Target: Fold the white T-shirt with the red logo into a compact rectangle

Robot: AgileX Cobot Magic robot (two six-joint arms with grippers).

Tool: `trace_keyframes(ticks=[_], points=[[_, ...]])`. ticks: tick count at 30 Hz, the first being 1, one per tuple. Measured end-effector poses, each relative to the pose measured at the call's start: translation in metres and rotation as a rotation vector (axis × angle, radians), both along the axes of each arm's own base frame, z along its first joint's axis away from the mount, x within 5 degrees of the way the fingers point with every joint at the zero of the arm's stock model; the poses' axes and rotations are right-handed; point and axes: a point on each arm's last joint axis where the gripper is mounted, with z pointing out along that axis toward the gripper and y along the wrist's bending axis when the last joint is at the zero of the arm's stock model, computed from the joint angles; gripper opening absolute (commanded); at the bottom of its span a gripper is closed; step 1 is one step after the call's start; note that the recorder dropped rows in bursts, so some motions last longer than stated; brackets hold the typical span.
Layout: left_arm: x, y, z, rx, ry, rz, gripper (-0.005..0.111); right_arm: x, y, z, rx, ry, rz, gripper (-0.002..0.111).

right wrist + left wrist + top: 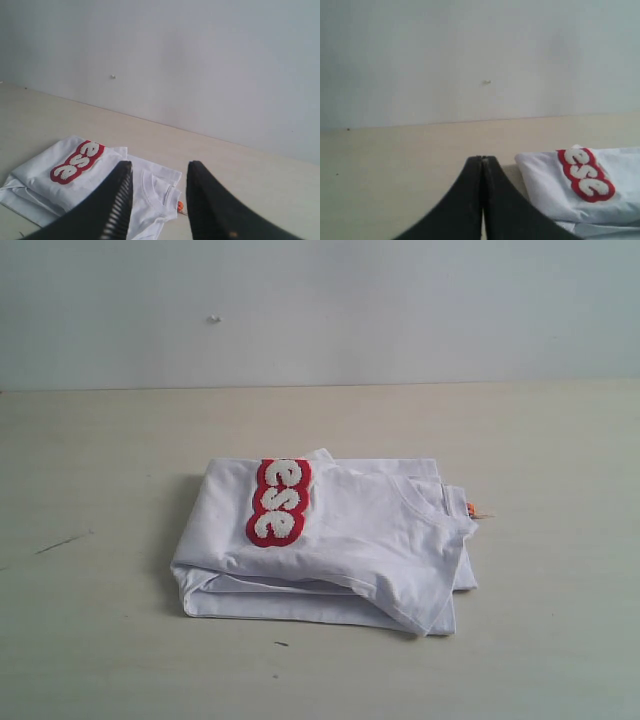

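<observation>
The white T-shirt lies folded rectangular; left gripper closed, right gripper parted, both empty.

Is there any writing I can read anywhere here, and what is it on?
"ese": fuzzy white letters on the red logo, on top of the folded white T-shirt; the fold hides the rest of the word.
Any print on the orange tag by the collar is too small to read.
No other writing shows.

Shows only "ese" of the red logo, rest hidden in a fold of the white T-shirt. Cannot read the orange tag, too small.
</observation>
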Motion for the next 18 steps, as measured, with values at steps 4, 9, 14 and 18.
trace_keyframes(ticks=[4, 9, 14, 18], points=[[0.003, 0.001, -0.014, 0.044, 0.029, 0.009, 0.0, 0.0, 0.0, 0.0, 0.0, 0.0, 0.0, 0.036], [0.005, 0.001, -0.032, 0.05, 0.082, 0.013, 0.0, 0.0, 0.0, 0.0, 0.0, 0.0, 0.0, 0.036], [0.004, 0.001, -0.038, 0.055, 0.14, 0.013, 0.0, 0.0, 0.0, 0.0, 0.0, 0.0, 0.0, 0.036], [0.003, 0.001, -0.042, 0.064, 0.185, 0.011, 0.0, 0.0, 0.0, 0.0, 0.0, 0.0, 0.0, 0.036]])
